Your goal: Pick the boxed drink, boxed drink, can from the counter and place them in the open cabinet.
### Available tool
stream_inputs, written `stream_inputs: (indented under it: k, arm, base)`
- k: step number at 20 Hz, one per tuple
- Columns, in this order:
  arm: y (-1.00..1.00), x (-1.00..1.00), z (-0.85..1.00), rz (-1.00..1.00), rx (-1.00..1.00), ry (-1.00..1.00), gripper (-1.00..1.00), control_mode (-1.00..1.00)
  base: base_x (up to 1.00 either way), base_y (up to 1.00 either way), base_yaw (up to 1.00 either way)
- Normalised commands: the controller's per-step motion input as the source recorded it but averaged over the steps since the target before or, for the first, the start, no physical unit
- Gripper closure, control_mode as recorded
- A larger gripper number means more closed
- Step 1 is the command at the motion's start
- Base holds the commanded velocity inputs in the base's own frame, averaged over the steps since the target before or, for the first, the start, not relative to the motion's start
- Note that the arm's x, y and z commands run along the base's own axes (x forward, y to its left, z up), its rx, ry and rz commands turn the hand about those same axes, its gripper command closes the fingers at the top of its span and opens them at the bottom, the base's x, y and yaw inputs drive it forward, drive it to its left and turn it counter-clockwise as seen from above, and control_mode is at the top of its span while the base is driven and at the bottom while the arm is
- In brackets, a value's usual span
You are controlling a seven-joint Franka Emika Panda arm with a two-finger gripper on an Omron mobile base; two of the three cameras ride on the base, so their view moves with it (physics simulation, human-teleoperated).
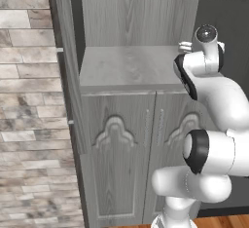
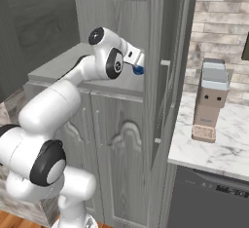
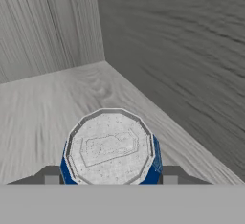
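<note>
The can (image 3: 110, 146), blue with a silver top, sits between my two finger tips in the hand view, and my gripper (image 3: 111, 177) is shut on it. It is inside the shelf niche of the open cabinet (image 1: 126, 66), near the right back corner, low over the grey wood-grain shelf floor (image 3: 43, 103). From the right base view a bit of the blue can (image 2: 138, 69) shows at my gripper (image 2: 136, 65), just left of the cabinet's side post. In the left base view my hand (image 1: 186, 47) reaches into the niche from the right. The boxed drinks are out of view.
The niche's right wall (image 3: 182, 50) and back wall (image 3: 43, 22) stand close to the can. Two ornate doors (image 1: 116, 163) are closed below the shelf. A brick wall (image 1: 29, 100) lies to the left. A coffee machine (image 2: 211, 100) stands on a marble worktop (image 2: 223, 149) to the right.
</note>
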Motion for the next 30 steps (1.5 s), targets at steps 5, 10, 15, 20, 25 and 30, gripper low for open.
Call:
stream_inputs:
  k: [5,10,15,20,25,30]
  arm:
    - [-0.12,0.16,-0.17,-0.01,0.0,0.01,1.0,-1.0]
    - [-0.11,0.15,-0.13,-0.01,0.0,0.03,1.0,-1.0]
    - [-0.03,0.11,-0.1,-0.01,0.0,0.05,1.0,-1.0]
    - [-0.01,0.06,-0.07,-0.01,0.0,0.05,1.0,-1.0]
    - [0.0,0.03,-0.06,-0.01,0.0,0.02,1.0,-1.0]
    - [0.0,0.0,-0.06,-0.02,0.0,0.0,1.0,-1.0]
  base:
    - [0.0,0.0,0.0]
    - [0.0,0.0,0.0]
    - [0.0,0.0,0.0]
    - [0.0,0.0,0.0]
    - [0.0,0.0,0.0]
    - [0.0,0.0,0.0]
